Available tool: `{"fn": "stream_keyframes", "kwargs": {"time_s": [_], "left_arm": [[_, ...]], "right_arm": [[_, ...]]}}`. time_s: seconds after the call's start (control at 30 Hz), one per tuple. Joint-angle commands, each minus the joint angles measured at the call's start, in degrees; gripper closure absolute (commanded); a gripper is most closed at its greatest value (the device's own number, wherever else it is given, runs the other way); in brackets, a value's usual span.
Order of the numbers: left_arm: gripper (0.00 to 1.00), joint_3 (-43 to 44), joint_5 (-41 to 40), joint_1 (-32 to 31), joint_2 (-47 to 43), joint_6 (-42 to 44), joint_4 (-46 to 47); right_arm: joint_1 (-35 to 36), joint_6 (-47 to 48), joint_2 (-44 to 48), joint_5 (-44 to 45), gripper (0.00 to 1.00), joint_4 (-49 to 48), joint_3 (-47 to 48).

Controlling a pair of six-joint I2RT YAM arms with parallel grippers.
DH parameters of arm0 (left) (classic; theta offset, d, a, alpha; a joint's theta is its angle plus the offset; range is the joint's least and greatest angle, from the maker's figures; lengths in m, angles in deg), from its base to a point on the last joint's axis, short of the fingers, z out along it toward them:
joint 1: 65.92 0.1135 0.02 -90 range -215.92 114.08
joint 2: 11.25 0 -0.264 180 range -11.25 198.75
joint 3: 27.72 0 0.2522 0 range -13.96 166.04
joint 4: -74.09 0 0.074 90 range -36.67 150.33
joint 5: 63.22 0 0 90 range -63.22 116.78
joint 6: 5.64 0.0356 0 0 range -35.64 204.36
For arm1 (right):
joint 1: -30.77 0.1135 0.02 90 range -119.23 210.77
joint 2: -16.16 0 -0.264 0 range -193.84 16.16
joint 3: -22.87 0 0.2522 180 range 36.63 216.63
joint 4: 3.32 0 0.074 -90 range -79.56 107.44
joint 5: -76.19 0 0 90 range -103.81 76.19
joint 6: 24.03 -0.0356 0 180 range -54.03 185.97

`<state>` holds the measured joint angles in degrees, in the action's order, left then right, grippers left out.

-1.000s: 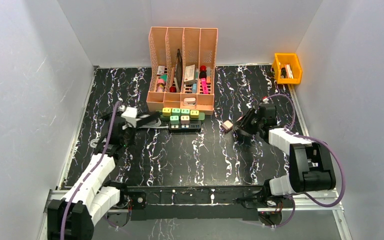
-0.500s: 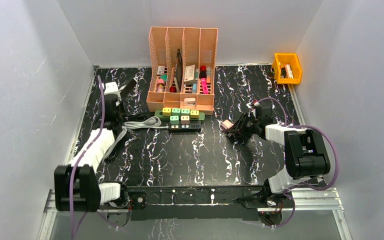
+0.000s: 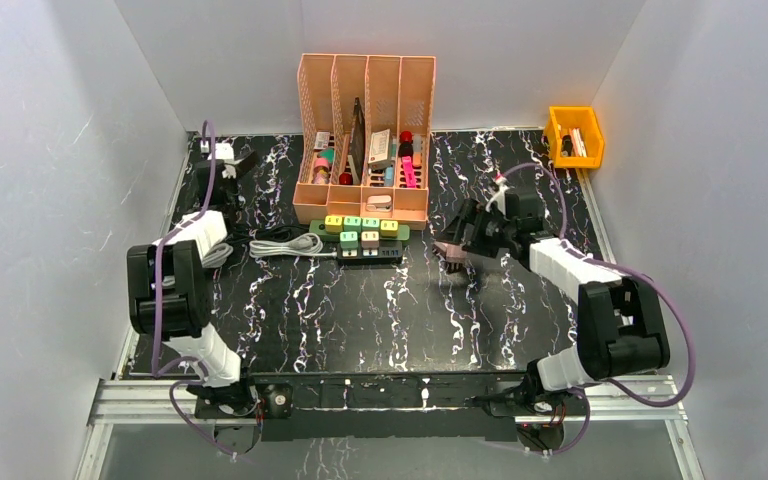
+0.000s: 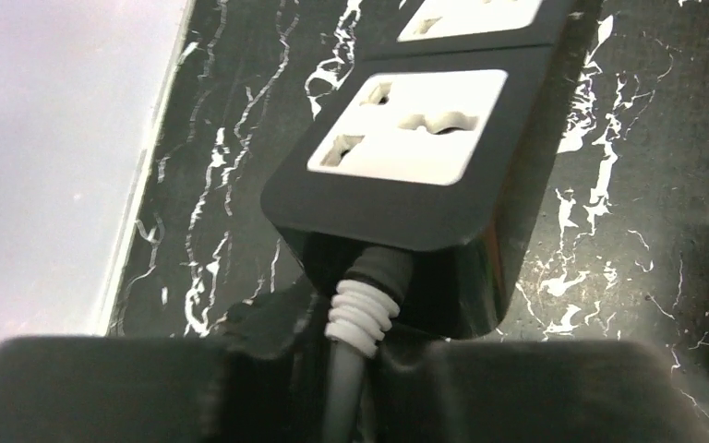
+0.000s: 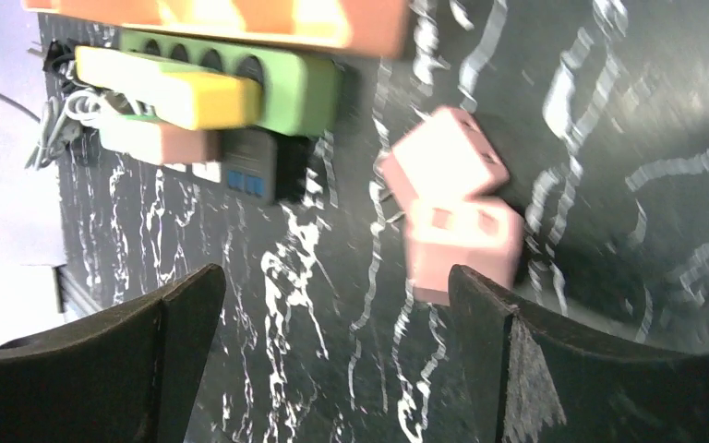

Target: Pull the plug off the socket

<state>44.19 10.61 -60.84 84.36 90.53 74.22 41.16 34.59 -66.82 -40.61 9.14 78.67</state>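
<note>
Fingers (image 5: pixel 157 351) of the right gripper (image 5: pixel 332 286) are spread wide apart, and they hold nothing. The pink plug (image 5: pixel 460 238) is out of the socket. It sits on the shiny black table (image 3: pixel 360 320) just in front of those open fingers, in the gap between them, touching neither one. The wrist picture is blurry there and shows two pink blocks close together. Both are real plugs, not a shine in the table.

From above, the right gripper (image 3: pixel 462 240) hangs right over the pink plug (image 3: pixel 452 256). The plug is off to the right of the power strip (image 3: pixel 360 243), a little way from it.

Other plugs (image 3: pixel 360 228) sit in the strip, some yellow, some green and some pink. The strip lies just in front of the orange file holder (image 3: pixel 365 110). A grey cord (image 3: pixel 280 246) runs out of its left end. A yellow bin (image 3: pixel 574 135) stands at the back right.

The left gripper (image 3: pixel 227 160) is far away at the back-left corner — nearly closed. Its own camera shows a black strip end with a white socket face (image 4: pixel 406 125) and the cord (image 4: pixel 349 369) running down toward the fingers. I cannot tell if they pinch it.
</note>
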Motion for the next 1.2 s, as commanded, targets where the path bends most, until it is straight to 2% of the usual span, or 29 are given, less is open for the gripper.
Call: {"fn": "stream_keyframes", "kwargs": {"time_s": [0.0, 0.03, 0.07, 0.1, 0.23, 0.3, 0.43, 0.53, 0.6, 0.7, 0.83, 0.97, 1.07, 1.17], "left_arm": [[0.64, 4.0, 9.9, 4.7, 3.4, 4.6, 0.2], [0.4, 4.2, 9.6, 5.3, 4.3, 3.8, 0.1], [0.07, 4.5, 9.8, 5.6, 4.9, 3.3, -0.5], [0.02, 4.8, 10.8, 5.6, 5.5, 3.2, -1.3], [0.02, 5.3, 15.2, 5.6, 2.9, -1.8, -3.6], [0.02, 5.7, 17.1, 5.3, -0.3, -6.2, -4.9], [0.02, 6.3, 21.9, 0.1, -6.7, -11.3, -9.9], [0.02, 4.0, 21.2, -8.2, -10.8, -8.7, -12.8], [0.02, 2.3, 20.0, -11.1, -12.4, -10.0, -15.7], [0.02, -0.7, 15.8, -12.0, -15.0, -16.9, -18.9], [0.02, -4.1, 13.8, -12.1, -19.0, -18.3, -24.1], [0.02, -10.1, 14.5, -12.5, -24.5, -20.8, -23.5], [0.02, -10.0, 13.4, -14.0, -26.3, -21.2, -24.2], [0.02, -9.3, 12.9, -16.0, -26.6, -21.7, -24.2]], "right_arm": [[7.8, 6.3, 5.4, 8.8, 0.02, -0.6, 8.1], [9.8, 7.1, 6.1, 11.7, 0.02, -1.3, 8.5], [11.4, 8.4, 6.8, 14.2, 0.02, -2.7, 9.0], [13.2, 9.3, 7.1, 16.4, 0.02, -3.8, 9.4], [16.7, 13.1, 3.7, 18.6, 0.02, -4.0, 13.2], [20.0, 15.5, 0.6, 22.6, 0.02, -2.1, 16.2], [27.3, 19.0, -6.4, 29.9, 0.02, 1.0, 22.0], [30.3, 18.3, -11.0, 31.6, 0.02, 1.6, 25.4], [31.0, 16.3, -14.2, 32.2, 0.04, 3.9, 29.0], [31.3, 12.6, -19.1, 33.0, 0.13, 6.6, 32.8], [32.3, 9.4, -22.2, 34.1, 0.19, 8.0, 35.8], [33.5, 8.7, -26.5, 36.0, 0.21, 12.1, 40.4], [34.6, 7.7, -27.6, 38.3, 0.22, 15.8, 42.9], [36.7, 7.5, -24.5, 43.5, 0.21, 15.7, 41.4]]}}
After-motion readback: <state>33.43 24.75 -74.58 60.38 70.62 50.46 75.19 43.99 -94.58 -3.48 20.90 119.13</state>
